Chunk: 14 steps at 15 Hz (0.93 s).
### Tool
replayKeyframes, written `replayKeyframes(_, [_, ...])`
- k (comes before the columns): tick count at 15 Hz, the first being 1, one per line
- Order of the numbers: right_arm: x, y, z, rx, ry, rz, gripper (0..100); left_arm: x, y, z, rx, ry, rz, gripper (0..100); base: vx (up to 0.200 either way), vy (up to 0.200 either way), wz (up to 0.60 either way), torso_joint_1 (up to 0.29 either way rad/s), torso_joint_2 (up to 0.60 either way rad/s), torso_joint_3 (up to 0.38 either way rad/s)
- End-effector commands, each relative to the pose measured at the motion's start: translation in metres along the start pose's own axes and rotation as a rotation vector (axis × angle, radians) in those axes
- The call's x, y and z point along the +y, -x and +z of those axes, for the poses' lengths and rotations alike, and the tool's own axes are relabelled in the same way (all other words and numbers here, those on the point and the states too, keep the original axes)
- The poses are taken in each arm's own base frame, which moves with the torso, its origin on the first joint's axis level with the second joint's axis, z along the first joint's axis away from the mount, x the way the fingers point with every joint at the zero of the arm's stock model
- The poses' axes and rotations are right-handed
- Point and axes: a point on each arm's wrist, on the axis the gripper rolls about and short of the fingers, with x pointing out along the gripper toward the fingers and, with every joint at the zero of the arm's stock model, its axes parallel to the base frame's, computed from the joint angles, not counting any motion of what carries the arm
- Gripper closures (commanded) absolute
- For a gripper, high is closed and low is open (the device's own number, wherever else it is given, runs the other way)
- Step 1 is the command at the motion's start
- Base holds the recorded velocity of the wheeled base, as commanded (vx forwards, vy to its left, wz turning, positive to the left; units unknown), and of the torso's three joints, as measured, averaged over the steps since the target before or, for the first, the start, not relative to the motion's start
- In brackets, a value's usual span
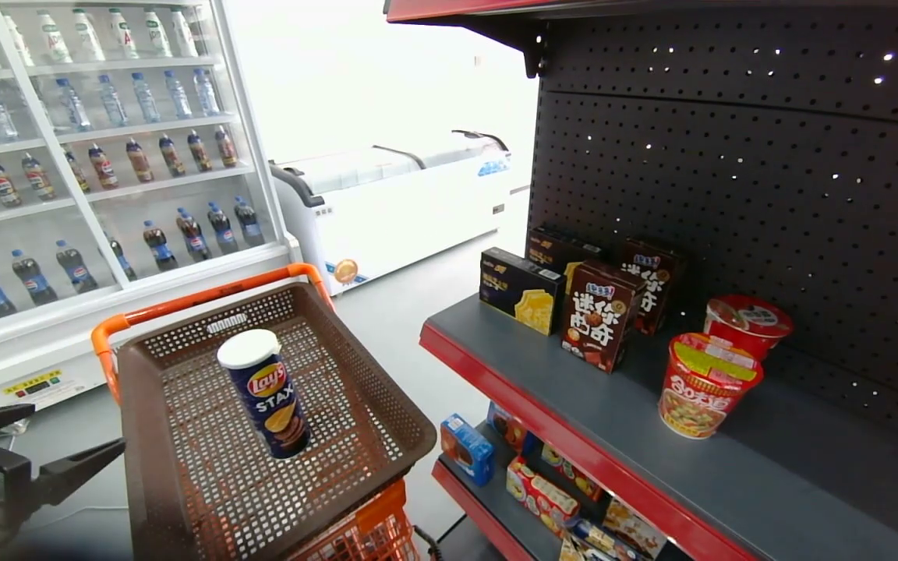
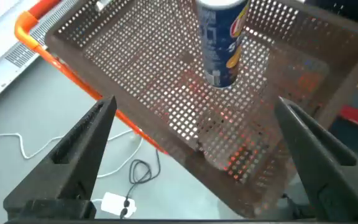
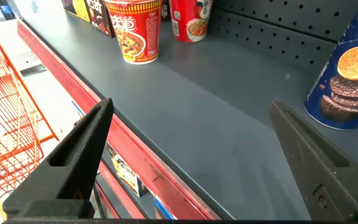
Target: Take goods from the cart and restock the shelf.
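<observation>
A dark blue chip can [image 1: 266, 393] with a white lid stands upright in the brown perforated basket [image 1: 184, 467] on the orange cart. My left gripper [image 1: 75, 428] hovers open just outside the basket's near left rim. In the left wrist view the can [image 2: 222, 40] stands beyond the open left gripper [image 2: 194, 115], with the basket wall [image 2: 135, 74] between them. My right gripper [image 3: 191, 112] is open and empty over the grey shelf board [image 3: 216, 124]. A second blue chip can [image 3: 347, 74] stands on that board beside it.
On the shelf [image 1: 574, 405] stand snack boxes [image 1: 597, 315] and two cup noodles [image 1: 705, 386], with a pegboard behind. The lower shelf holds several packets [image 1: 542, 491]. A drinks fridge [image 1: 90, 140] and a chest freezer [image 1: 402, 202] stand beyond the cart. A cable [image 2: 135, 171] lies on the floor.
</observation>
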Motion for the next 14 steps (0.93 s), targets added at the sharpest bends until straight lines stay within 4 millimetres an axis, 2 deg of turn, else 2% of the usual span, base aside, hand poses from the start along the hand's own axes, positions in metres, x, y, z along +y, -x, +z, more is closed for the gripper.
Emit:
replayKeyframes(1, [0.000, 0.000, 0.000, 0.002, 0.000, 0.000, 0, 0.008, -0.043, -0.034, 0.111, 0.049, -0.096, 0, 0.000, 0.000, 0.00, 0.000, 0.00, 0.000])
replayKeyframes(4, [0.000, 0.000, 0.000, 0.002, 0.000, 0.000, 0, 0.011, -0.066, -0.039, 0.127, 0.044, -0.135, 0, 0.000, 0.000, 0.00, 0.000, 0.00, 0.000])
replayKeyframes(6, [0.000, 0.000, 0.000, 0.002, 0.000, 0.000, 0, 0.017, -0.093, -0.039, 0.120, 0.028, -0.161, 0, 0.000, 0.000, 0.00, 0.000, 0.00, 0.000])
replayKeyframes(7, [0.000, 0.000, 0.000, 0.000, 0.000, 0.000, 0, 0.019, -0.100, -0.039, 0.113, 0.023, -0.163, 0, 0.000, 0.000, 0.00, 0.000, 0.00, 0.000])
replayKeyframes(8, [0.000, 0.000, 0.000, 0.002, 0.000, 0.000, 0, 0.026, -0.121, -0.036, 0.078, -0.001, -0.160, 0, 0.000, 0.000, 0.00, 0.000, 0.00, 0.000])
replayKeyframes(9, [0.000, 0.000, 0.000, 0.002, 0.000, 0.000, 0, 0.031, -0.133, -0.034, 0.058, -0.013, -0.160, 0, 0.000, 0.000, 0.00, 0.000, 0.00, 0.000])
replayKeyframes(12, [0.000, 0.000, 0.000, 0.002, 0.000, 0.000, 0, 0.030, -0.162, -0.031, 0.038, -0.025, -0.196, 0, 0.000, 0.000, 0.00, 0.000, 0.00, 0.000])
replayKeyframes(14, [0.000, 0.000, 0.000, 0.002, 0.000, 0.000, 0, 0.028, -0.175, -0.027, 0.028, -0.038, -0.214, 0, 0.000, 0.000, 0.00, 0.000, 0.00, 0.000])
